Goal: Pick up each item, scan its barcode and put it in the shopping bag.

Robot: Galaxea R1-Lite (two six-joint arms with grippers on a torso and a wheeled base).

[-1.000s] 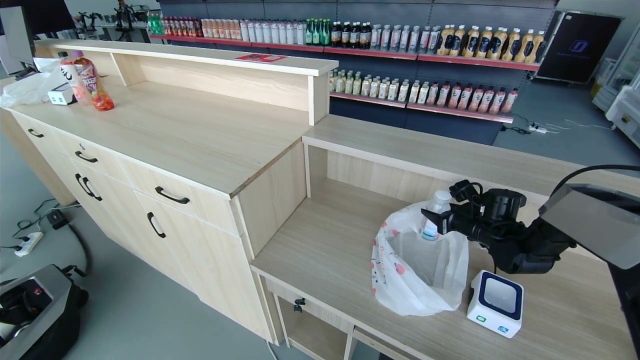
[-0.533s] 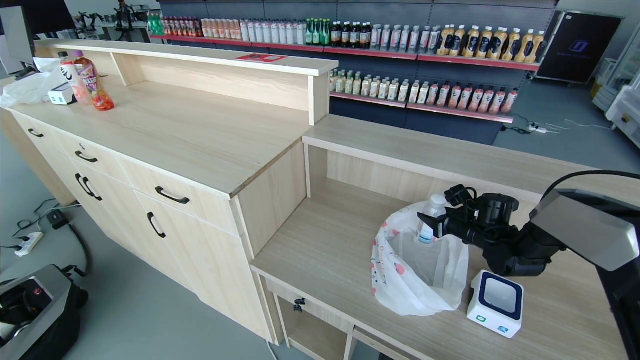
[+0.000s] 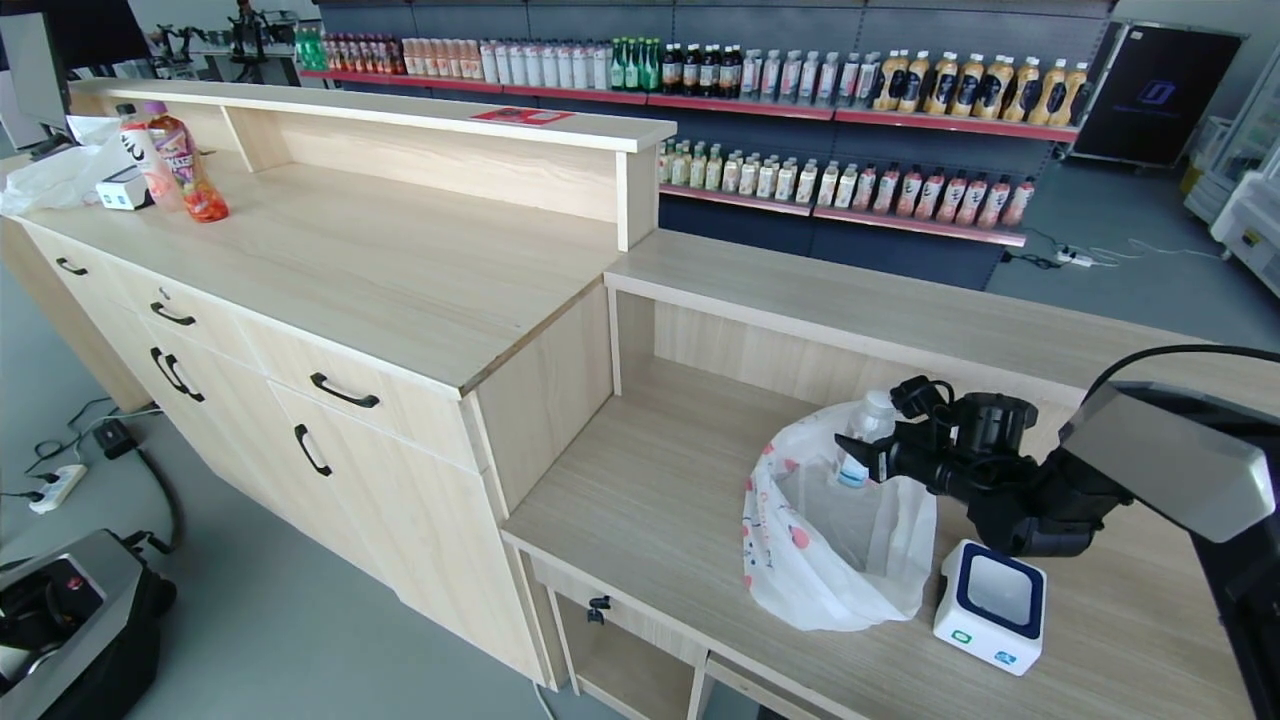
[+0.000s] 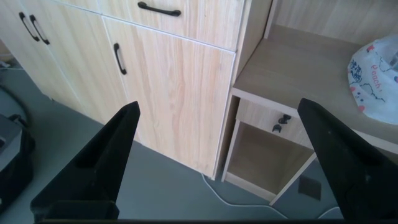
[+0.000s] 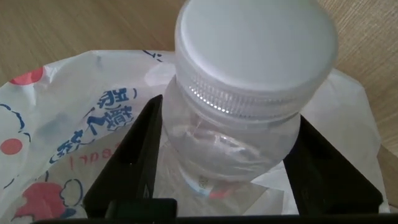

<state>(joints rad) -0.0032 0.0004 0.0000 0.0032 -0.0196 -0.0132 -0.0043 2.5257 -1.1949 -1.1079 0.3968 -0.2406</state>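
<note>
A clear bottle with a white cap hangs upright in the mouth of the white printed shopping bag, its lower part inside the bag. My right gripper is opening around it just below the neck. In the right wrist view the black fingers are on both sides of the bottle, with the bag spread beneath. A white-and-blue barcode scanner sits on the low counter right of the bag. My left gripper is open and holds nothing, low beside the cabinet doors; the bag is farther off.
The bag and scanner rest on a low wooden counter with a raised ledge behind. On the higher counter far left stand two drink bottles, a small white box and another plastic bag. Store shelves of bottles line the back.
My right gripper has lowered the bottle slightly, deeper into the mouth of the bag. Nothing else has moved.
</note>
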